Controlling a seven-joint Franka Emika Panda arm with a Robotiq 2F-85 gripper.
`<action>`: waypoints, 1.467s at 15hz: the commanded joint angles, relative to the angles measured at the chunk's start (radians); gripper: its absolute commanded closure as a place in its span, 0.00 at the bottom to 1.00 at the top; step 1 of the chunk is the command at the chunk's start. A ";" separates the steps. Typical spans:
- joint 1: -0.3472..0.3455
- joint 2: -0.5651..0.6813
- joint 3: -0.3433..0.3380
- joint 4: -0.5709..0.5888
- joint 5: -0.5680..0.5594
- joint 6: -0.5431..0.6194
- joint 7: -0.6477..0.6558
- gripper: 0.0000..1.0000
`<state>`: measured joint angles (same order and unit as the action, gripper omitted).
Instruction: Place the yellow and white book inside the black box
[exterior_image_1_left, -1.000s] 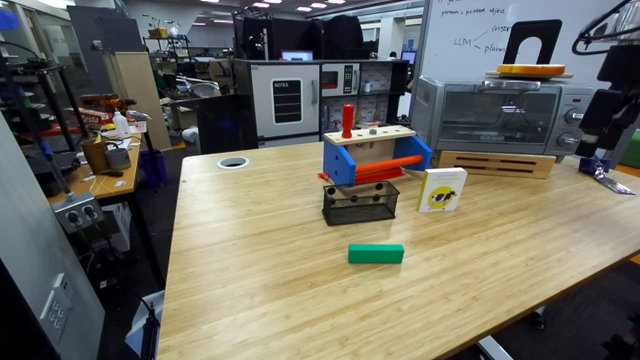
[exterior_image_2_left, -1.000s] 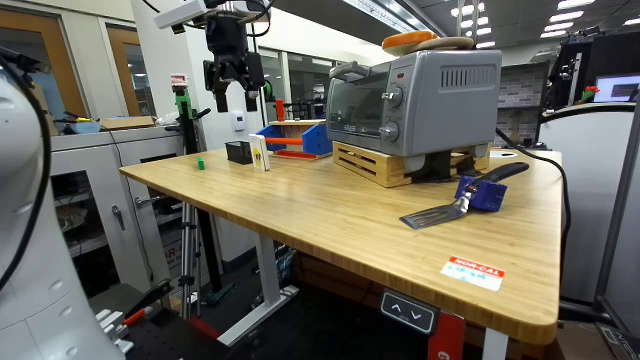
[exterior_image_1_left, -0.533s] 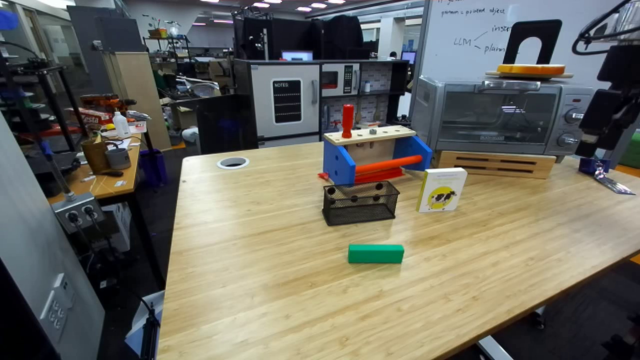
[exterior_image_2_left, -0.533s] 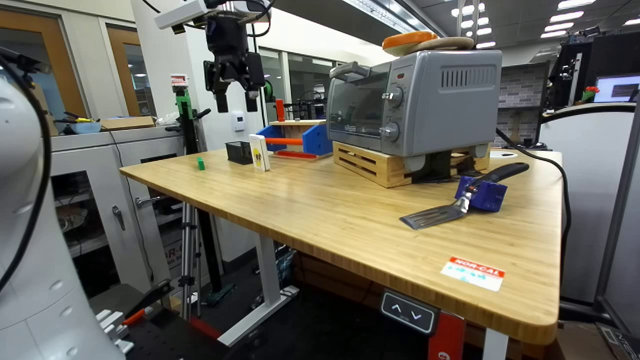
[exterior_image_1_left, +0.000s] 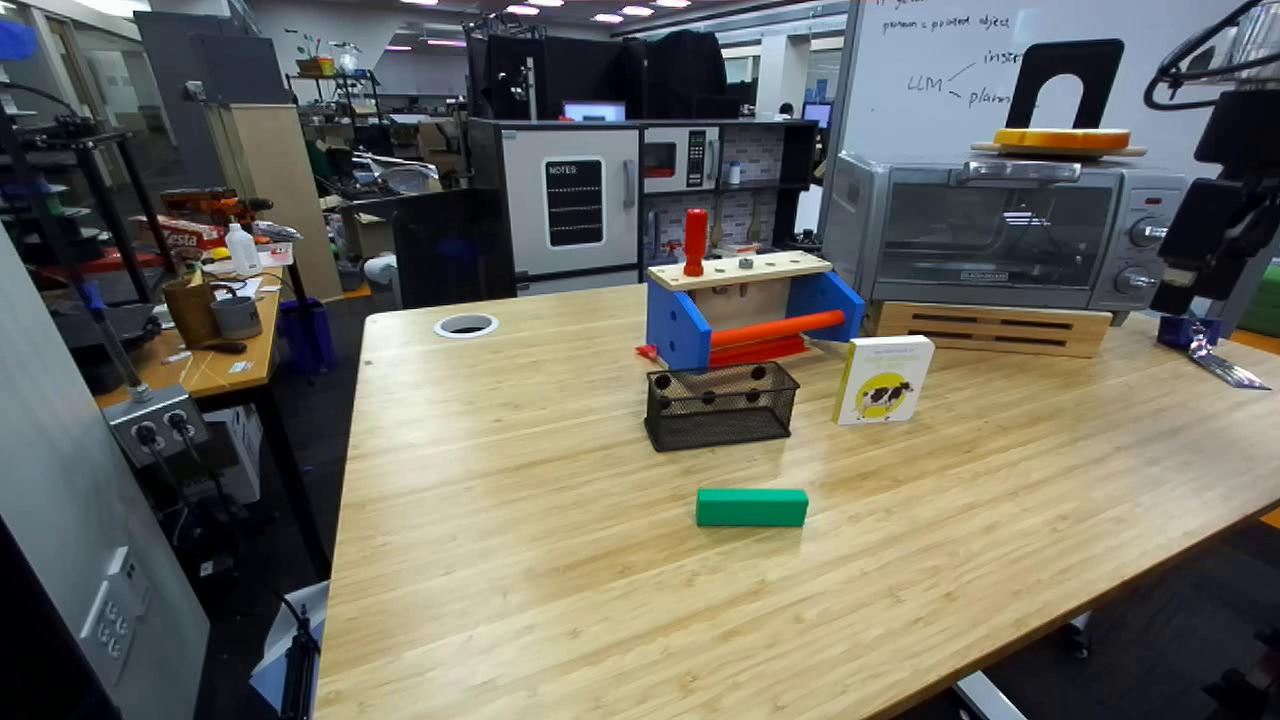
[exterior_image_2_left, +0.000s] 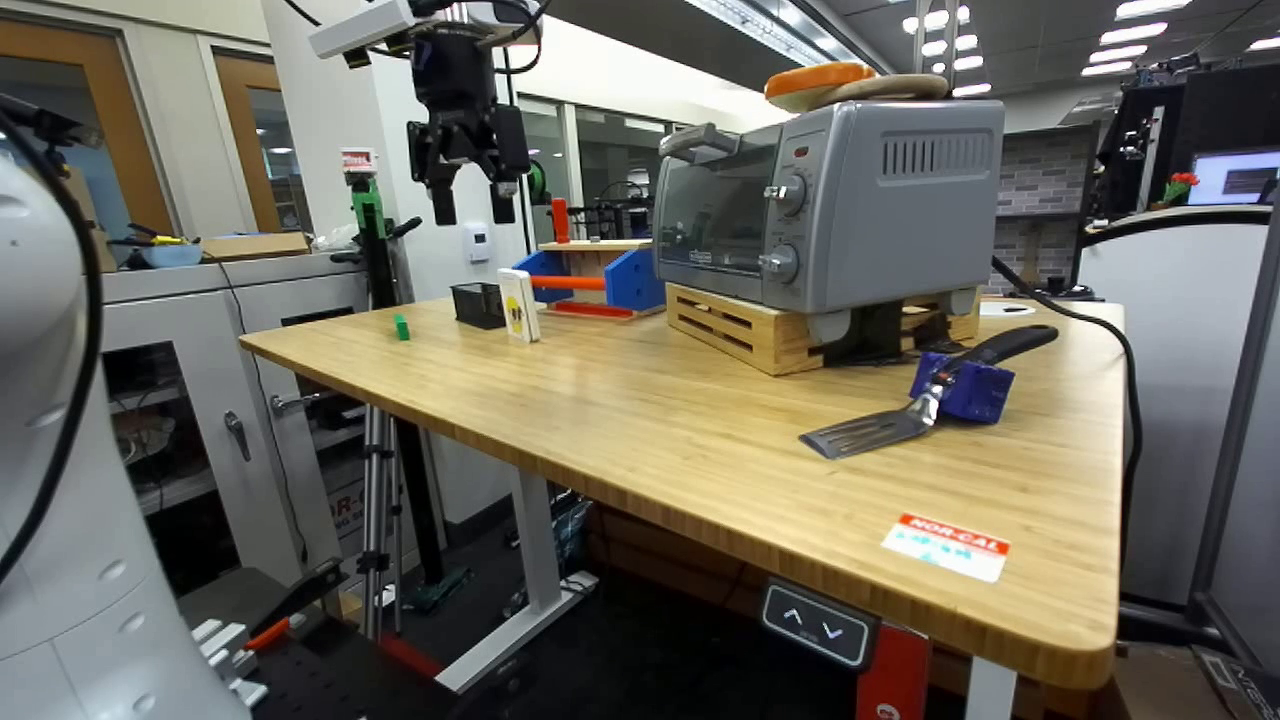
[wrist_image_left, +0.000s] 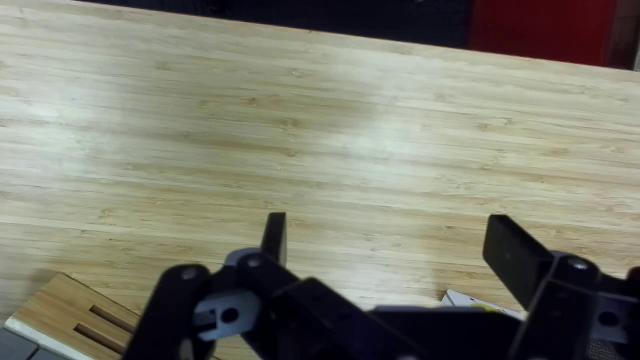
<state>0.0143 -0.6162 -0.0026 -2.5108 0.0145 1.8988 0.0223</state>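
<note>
The yellow and white book (exterior_image_1_left: 885, 380) stands upright on the table, its cow cover showing; it also stands in an exterior view (exterior_image_2_left: 518, 306). The black box (exterior_image_1_left: 720, 425) is an open mesh basket beside the book, apart from it. It shows small in an exterior view (exterior_image_2_left: 479, 307). My gripper (exterior_image_2_left: 474, 207) is open and empty, high above the table. In the wrist view my gripper (wrist_image_left: 387, 222) has its fingers wide apart over bare wood. A corner of the book (wrist_image_left: 456, 299) shows below, partly hidden by the gripper body.
A green block (exterior_image_1_left: 751, 508) lies in front of the box. A blue and orange toy bench (exterior_image_1_left: 680, 325) stands right behind it. A toaster oven (exterior_image_1_left: 1000, 235) on a wooden crate (exterior_image_1_left: 990, 330) stands beside. A spatula (exterior_image_2_left: 870, 433) rests on a blue block (exterior_image_2_left: 978, 393).
</note>
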 joint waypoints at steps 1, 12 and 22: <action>-0.004 0.000 0.004 0.002 0.002 -0.002 -0.002 0.00; -0.002 0.080 0.031 0.055 -0.023 -0.023 0.011 0.00; 0.064 0.266 0.054 0.194 -0.096 -0.012 -0.165 0.00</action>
<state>0.0641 -0.4049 0.0522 -2.3743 -0.0610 1.9007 -0.0771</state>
